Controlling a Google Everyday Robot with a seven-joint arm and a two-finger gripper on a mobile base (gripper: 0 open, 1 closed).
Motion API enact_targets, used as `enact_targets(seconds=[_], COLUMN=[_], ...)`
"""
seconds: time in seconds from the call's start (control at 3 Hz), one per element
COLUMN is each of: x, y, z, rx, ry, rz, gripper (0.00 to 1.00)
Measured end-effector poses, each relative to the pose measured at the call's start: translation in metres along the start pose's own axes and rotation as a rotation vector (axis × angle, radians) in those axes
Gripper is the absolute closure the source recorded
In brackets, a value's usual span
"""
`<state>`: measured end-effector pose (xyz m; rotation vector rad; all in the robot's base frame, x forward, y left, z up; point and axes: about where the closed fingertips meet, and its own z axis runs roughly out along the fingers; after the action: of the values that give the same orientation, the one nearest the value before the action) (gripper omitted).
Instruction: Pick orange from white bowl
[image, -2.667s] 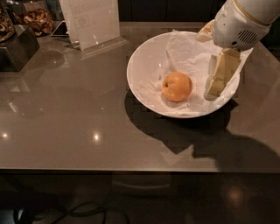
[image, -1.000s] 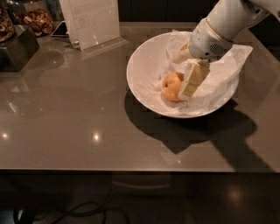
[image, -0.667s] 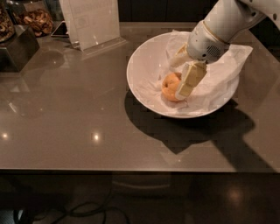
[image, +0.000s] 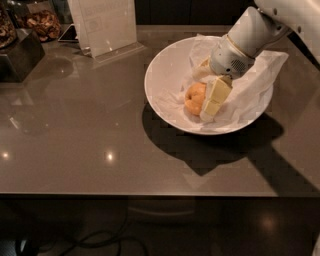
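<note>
The orange (image: 194, 97) lies in the white bowl (image: 165, 75) on crumpled white paper, left of the bowl's middle. My gripper (image: 206, 102) reaches down into the bowl from the upper right. Its cream-coloured end is right against the orange's right side and covers part of it. The white arm housing (image: 240, 45) hangs over the back right of the bowl and hides the paper behind it.
The bowl stands on a glossy grey-brown table (image: 75, 150). A clear acrylic sign stand (image: 107, 25) is at the back left of the bowl. A dark box (image: 17, 55) and a container of snacks (image: 42, 22) are at the far left corner.
The gripper has moved left across the bowl, from its right side to right beside the orange. In the last second it has moved a little lower. The orange stays in place.
</note>
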<state>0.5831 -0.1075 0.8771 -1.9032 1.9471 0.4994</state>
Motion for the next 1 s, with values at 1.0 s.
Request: enact_targets(seconds=[1.0], x=[0.02], y=[-0.006], z=[0.029], rx=[-0.08], ry=[-0.022], rz=[0.055], gripper=[0.19])
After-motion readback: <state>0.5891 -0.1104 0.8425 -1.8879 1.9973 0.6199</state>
